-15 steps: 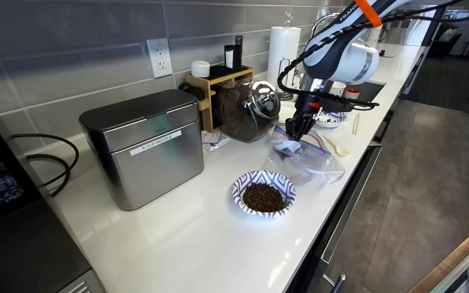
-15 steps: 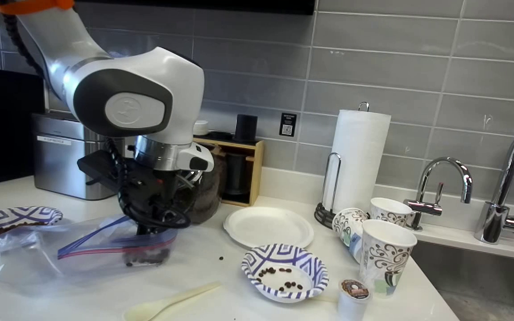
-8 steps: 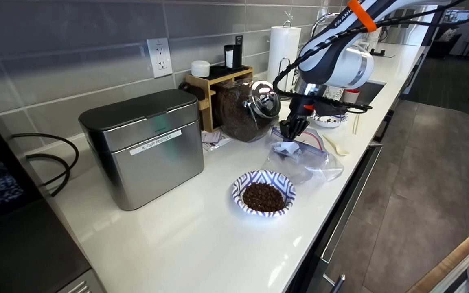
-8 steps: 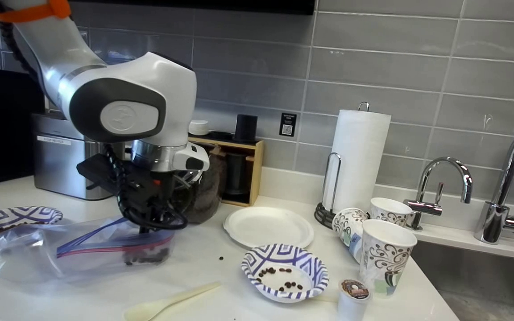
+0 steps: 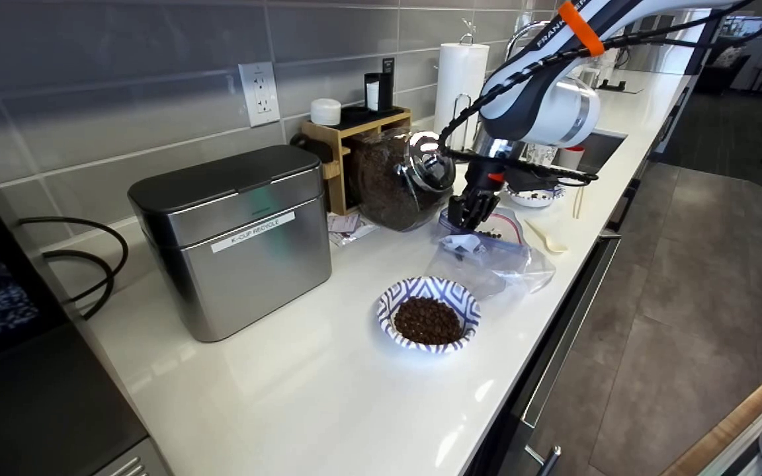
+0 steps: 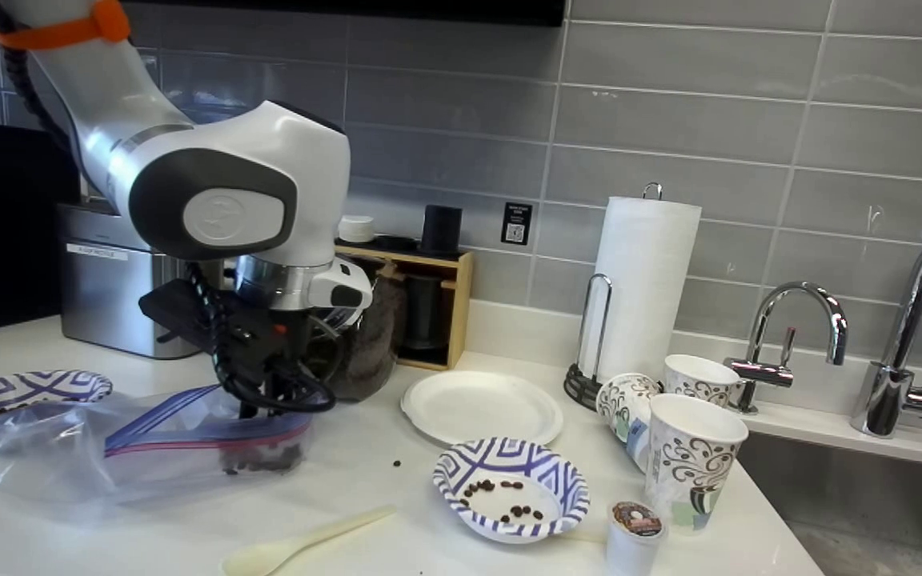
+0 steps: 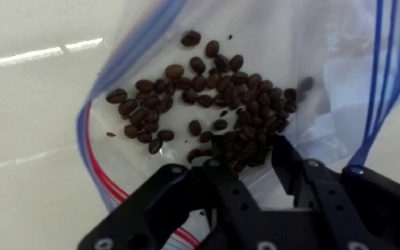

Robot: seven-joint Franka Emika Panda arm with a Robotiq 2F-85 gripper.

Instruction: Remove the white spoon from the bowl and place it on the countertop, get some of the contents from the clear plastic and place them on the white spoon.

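The clear plastic zip bag (image 5: 520, 271) lies on the countertop, its mouth gaping. It also shows in an exterior view (image 6: 45, 472). Dark coffee beans (image 7: 221, 90) are spread and heaped inside it. My gripper (image 7: 248, 139) reaches into the bag's mouth, fingers apart, with the bean heap between and just beyond the tips. It shows in both exterior views (image 5: 468, 221) (image 6: 261, 412), where the bag and cables partly hide its fingertips. The white spoon (image 5: 545, 237) lies on the countertop beside the bag, apart from it; it also shows in an exterior view (image 6: 309, 544).
A patterned bowl of beans (image 5: 428, 284) stands by the bag. Another patterned bowl (image 6: 501, 456) holds several beans. A white plate (image 6: 481, 404), paper cups (image 6: 693, 456), a pod (image 6: 634, 548) and a glass jar (image 5: 387, 185) stand nearby. A steel bin (image 5: 262, 277) stands by the wall.
My gripper has shifted slightly left in one exterior view and sits a little lower. The bag's mouth has moved a little with it. The spoon and bowls have not moved.
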